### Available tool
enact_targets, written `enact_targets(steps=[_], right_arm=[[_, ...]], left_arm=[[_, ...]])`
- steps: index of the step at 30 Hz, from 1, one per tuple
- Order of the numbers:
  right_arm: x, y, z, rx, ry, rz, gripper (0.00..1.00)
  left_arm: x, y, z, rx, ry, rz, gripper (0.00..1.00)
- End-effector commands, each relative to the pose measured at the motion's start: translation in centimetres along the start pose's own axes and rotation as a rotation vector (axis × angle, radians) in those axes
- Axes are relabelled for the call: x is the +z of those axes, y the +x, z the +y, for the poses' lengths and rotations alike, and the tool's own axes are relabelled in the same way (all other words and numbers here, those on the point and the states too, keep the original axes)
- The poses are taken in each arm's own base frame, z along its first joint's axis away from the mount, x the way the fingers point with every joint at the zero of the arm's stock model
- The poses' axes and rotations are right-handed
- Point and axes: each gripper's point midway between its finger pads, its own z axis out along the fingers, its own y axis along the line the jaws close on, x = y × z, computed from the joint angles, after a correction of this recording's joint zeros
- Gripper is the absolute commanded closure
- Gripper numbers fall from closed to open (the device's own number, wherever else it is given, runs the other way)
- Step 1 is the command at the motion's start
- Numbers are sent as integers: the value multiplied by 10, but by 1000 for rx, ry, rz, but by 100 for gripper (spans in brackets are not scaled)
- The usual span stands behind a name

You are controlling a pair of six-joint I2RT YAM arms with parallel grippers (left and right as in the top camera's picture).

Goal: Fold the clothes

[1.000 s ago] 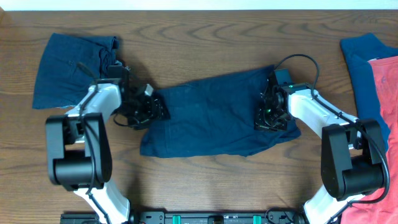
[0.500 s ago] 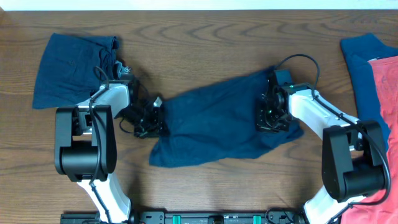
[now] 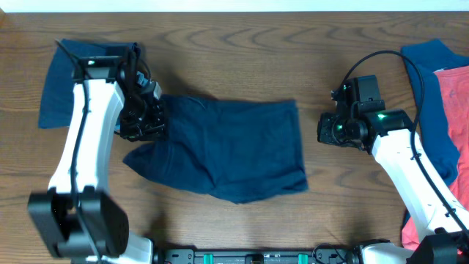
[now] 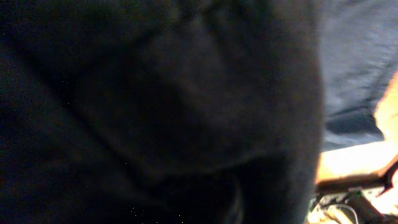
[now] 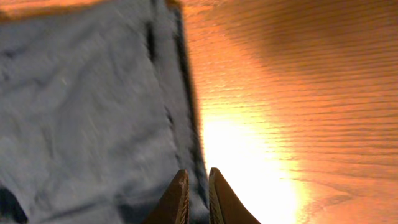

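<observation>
Dark navy shorts [image 3: 227,150] lie spread across the middle of the table. My left gripper [image 3: 149,121] is at their left edge, shut on the cloth. Dark fabric [image 4: 155,93] fills almost all of the left wrist view and hides the fingers. My right gripper [image 3: 322,132] hovers just off the shorts' right edge, over bare wood. In the right wrist view its fingers [image 5: 198,173] stand almost together with nothing between them, above the shorts' hem [image 5: 81,106].
A second navy garment [image 3: 69,84] lies at the back left, partly under my left arm. A blue garment [image 3: 429,70] and a coral-red one [image 3: 456,125] lie at the right edge. Bare wooden table [image 3: 234,51] shows behind and in front of the shorts.
My left gripper shut on the shorts' left edge and pulled them left and back. My right gripper let go of the right side and drew off to the right. The shorts' left end is now lifted off the table.
</observation>
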Motion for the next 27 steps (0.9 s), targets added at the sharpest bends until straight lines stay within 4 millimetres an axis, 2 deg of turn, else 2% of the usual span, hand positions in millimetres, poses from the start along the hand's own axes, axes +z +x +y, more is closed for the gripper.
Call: enact_targets(steps=[1,5,8,11,14,18,22,27], right_arm=[[2,4,8,-11,-41,25,88],[16,9,19,-105,-52,51,91],[35,15,30,-167,-55,88,94],[57,22,34,-185,-49,132,94],[78,35,29,-149,-20,207,97],[95,56,15,-87,32,313,98],[103,68,7,-57,62,372,98],[111,78,-1,-36,98,416,98]], left_arm=[[-8,5,-13,-21,-14,-27,94],[-3,7,-32,-14,-12,-32,94],[1,3,-47,-8,-7,-61,94],[2,1,-43,-37,-61,-84,94],[2,0,-42,-38,-72,-86,94],[2,1,-38,-40,-91,-87,94],[-1,1,-31,-42,-135,-94,94],[-11,-6,-38,-76,-113,-134,94]])
